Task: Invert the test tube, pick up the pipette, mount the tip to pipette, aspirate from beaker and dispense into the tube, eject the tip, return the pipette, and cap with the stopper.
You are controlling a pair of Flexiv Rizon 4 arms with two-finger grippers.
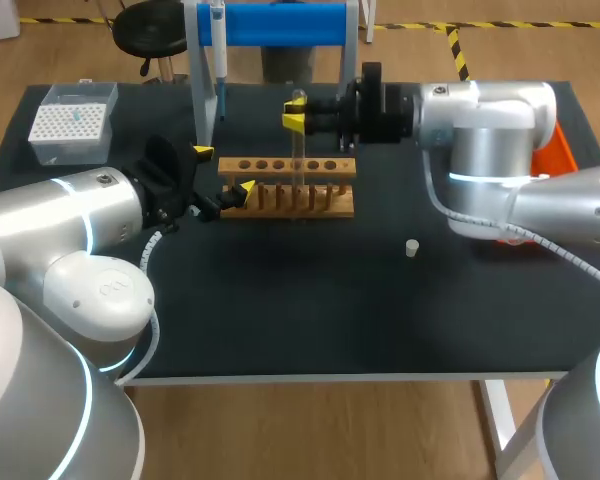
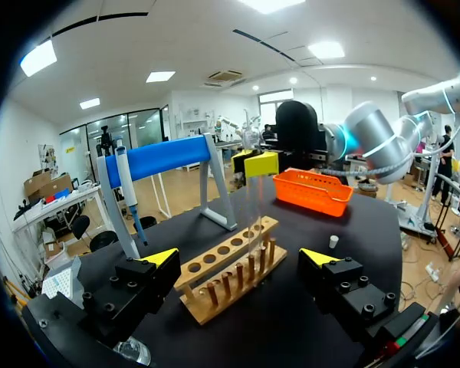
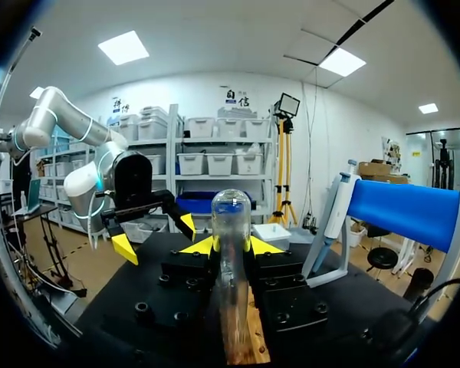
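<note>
Lower end of the test tube is (right wrist view) below the right end effector.

Silver-white arms, black wrists, yellow-tipped jaws, apparently grey cabling.

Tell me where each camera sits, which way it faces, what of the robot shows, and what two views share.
Head view: above and behind the robot, looking down on the table; both arms enter from the sides.
Left wrist view: on the left arm's wrist, facing along the open left gripper toward the wooden rack and the right arm.
Right wrist view: on the right arm's wrist, facing along the right gripper, shut on the test tube, toward the left arm.
Shared: both wrist views show the pipette on its blue stand.
</note>
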